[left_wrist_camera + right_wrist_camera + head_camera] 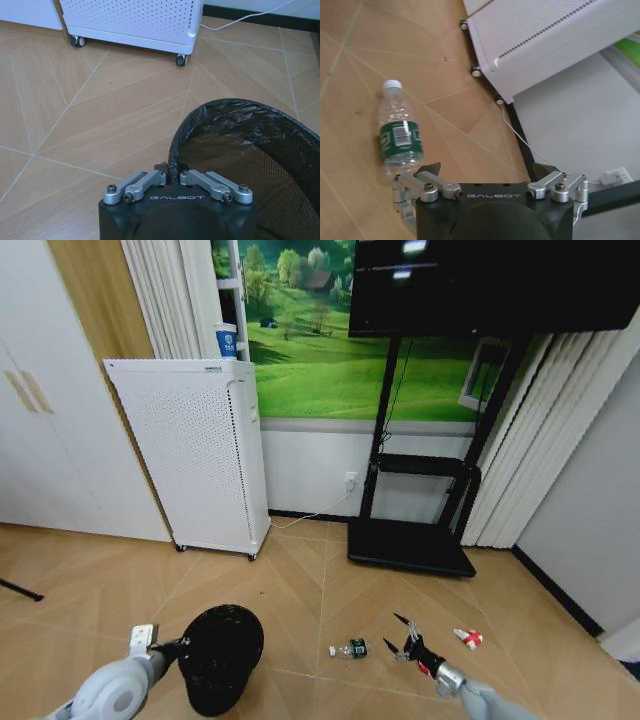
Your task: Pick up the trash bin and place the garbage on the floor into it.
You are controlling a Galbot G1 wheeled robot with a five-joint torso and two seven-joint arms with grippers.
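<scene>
Two hands at work, low over the wood floor (330, 590). Left hand (172, 176) pinched shut on the rim of the black mesh trash bin (220, 655), which has a dark liner and sits at lower left in the head view. Right hand (403, 636) spread wide, holding nothing, just beside the clear bottle (350, 648) with green label, lying on its side. One red-and-white wrapper (467, 638) on the floor farther right. White perforated appliance (195, 455) on castors stands behind, by the wall; black TV stand (415, 540) to its right.
</scene>
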